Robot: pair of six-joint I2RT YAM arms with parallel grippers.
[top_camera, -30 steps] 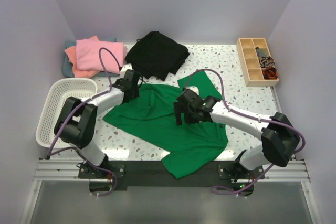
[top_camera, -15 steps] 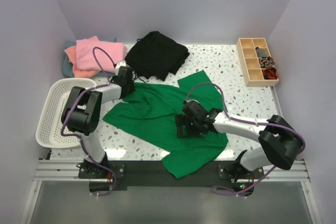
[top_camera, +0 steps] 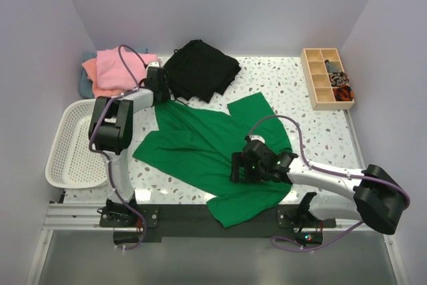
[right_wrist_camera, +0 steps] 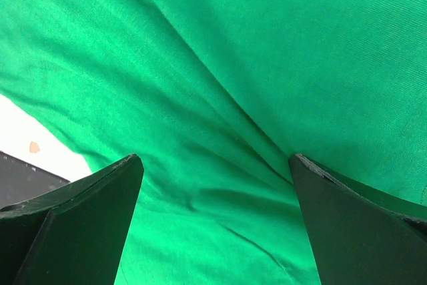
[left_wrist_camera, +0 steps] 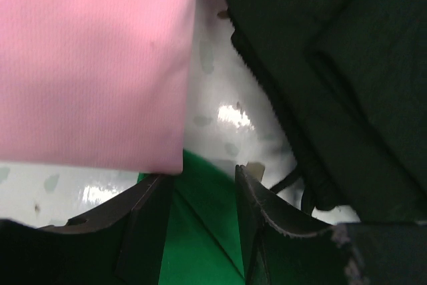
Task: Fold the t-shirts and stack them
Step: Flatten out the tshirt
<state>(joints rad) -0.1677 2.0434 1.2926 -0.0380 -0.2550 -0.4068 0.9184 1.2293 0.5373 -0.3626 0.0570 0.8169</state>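
1. Left gripper: partly apart, bracketing the far-left corner of the green t-shirt; truly pinched or only straddled, cannot tell.
2. Right gripper: spread wide, gripping nothing, hovering close over the same shirt's near-right part.
3. Green t-shirt: unfolded, rumpled and askew at mid-table.
4. Step in hand, as judged: flattening before the first fold. Best done by closing firmly on the corner, drawing it out low and slow, and steering between the pink t-shirt and the black garment; with the right, seizing the opposite hem for tension.
5. Stack, far-left corner: pink on top, salmon-orange t-shirt and grey-teal t-shirt beneath.
6. White mesh basket: near left, nothing seen inside.
7. Wooden divided tray: far right; small dark and reddish oddments in right-hand compartments, unidentifiable; left-hand ones apparently bare.
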